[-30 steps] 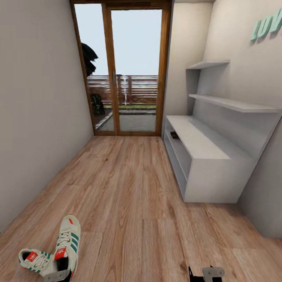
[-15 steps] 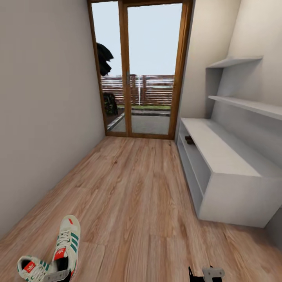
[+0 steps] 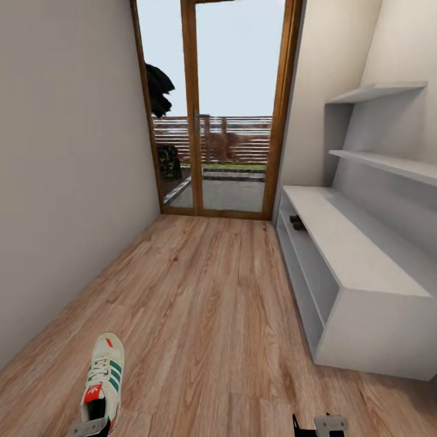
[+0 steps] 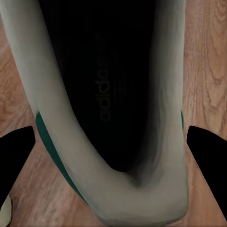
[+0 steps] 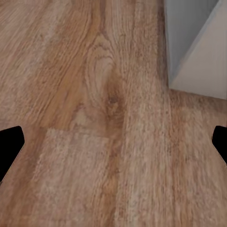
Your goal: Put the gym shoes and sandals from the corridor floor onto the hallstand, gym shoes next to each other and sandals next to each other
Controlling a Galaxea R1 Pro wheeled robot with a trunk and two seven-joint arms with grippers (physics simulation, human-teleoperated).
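Note:
One cream-white gym shoe (image 3: 102,381) with green stripes and a red tongue label shows at the lower left of the head view, toe pointing away from me. My left gripper (image 3: 88,428) holds it at the heel. In the left wrist view its fingers (image 4: 17,156) press both sides of the gym shoe's heel (image 4: 142,189), over the corridor floor (image 3: 200,303). My right gripper (image 3: 319,423) hangs open over bare planks, with nothing in my right gripper (image 5: 113,142). The hallstand (image 3: 340,243) stands along the right wall. A small dark brown thing, seemingly a sandal (image 3: 296,223), lies on its upper open shelf.
A glazed wooden door (image 3: 218,109) closes the corridor's far end. A plain wall (image 3: 60,182) runs along the left. Two floating shelves (image 3: 376,127) hang above the hallstand. The hallstand's near corner (image 3: 331,358) juts toward my right arm.
The whole view has swung and moved forward. The second gym shoe has slid out of the picture at the lower left. The held shoe keeps its place with my left gripper.

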